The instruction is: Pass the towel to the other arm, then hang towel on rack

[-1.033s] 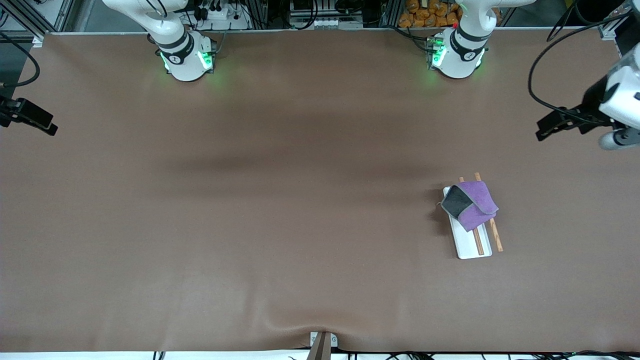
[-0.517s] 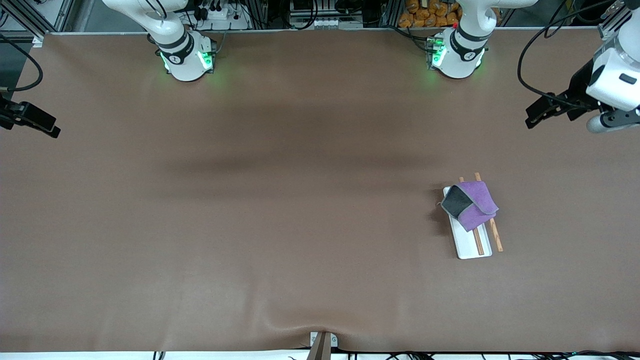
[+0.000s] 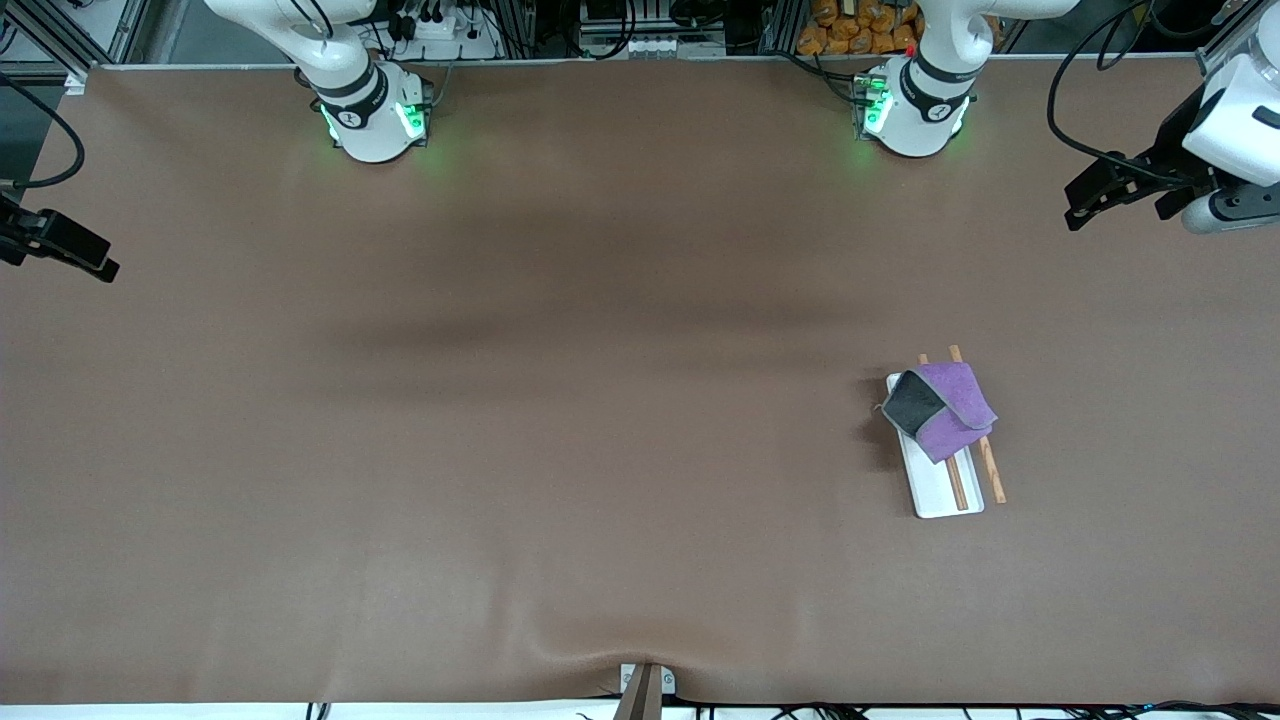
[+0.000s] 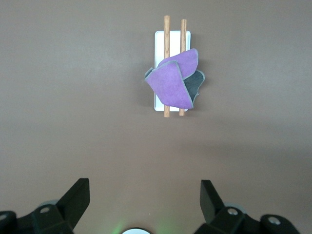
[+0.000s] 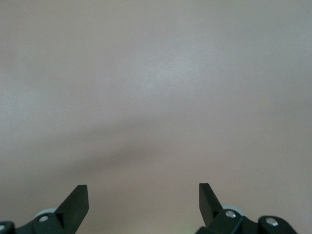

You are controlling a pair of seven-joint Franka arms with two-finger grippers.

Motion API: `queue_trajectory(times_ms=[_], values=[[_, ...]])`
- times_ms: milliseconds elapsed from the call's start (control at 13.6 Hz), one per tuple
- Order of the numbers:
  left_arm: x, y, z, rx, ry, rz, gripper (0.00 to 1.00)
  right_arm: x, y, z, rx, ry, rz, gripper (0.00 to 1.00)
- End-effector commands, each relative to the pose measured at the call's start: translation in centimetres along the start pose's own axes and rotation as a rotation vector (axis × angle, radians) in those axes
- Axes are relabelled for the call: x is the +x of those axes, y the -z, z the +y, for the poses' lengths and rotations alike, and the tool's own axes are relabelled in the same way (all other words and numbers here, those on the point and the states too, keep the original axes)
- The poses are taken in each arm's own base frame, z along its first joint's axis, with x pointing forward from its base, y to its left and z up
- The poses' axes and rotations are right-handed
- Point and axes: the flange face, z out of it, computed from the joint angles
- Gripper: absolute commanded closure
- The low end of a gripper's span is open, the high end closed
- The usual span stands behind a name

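Observation:
The purple towel (image 3: 948, 408) with its dark grey reverse showing is draped over the two brown rods of the rack (image 3: 940, 490), toward the left arm's end of the table. It also shows in the left wrist view (image 4: 173, 85), on the rack (image 4: 161, 41). My left gripper (image 3: 1085, 205) is open and empty, raised at the left arm's edge of the table, well away from the rack. Its fingers (image 4: 78, 197) frame bare table. My right gripper (image 3: 85, 262) is open and empty at the right arm's edge of the table, and its wrist view shows only bare table.
The brown table cover (image 3: 600, 400) fills the view. The two arm bases (image 3: 375, 115) stand along the table edge farthest from the front camera. A small clamp (image 3: 645, 685) sits at the edge nearest the front camera.
My left gripper has risen and drawn away from the rack toward the arm bases' edge. My right gripper has shifted slightly. The towel has stayed on the rack.

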Motion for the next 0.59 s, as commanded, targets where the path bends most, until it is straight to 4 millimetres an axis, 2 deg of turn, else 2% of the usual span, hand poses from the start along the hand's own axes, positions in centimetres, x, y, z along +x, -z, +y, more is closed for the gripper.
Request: queue_trajectory(times_ms=[0,295,517], values=[[1.0,1.4,0.4,0.029,-0.030,-0.015,0.00,0.2,-0.1,0.8,0.059,-0.022,-0.001,0.00],[1.3,2.2,0.2,0.025,-0.022,-0.019,0.00,0.3,-0.5,1.0,0.070,0.002,-0.017,0.00],[1.3,1.9,0.3,0.024,-0.024,-0.035,0.00,0.1,-0.4,1.9,0.074,0.019,-0.016,0.00]])
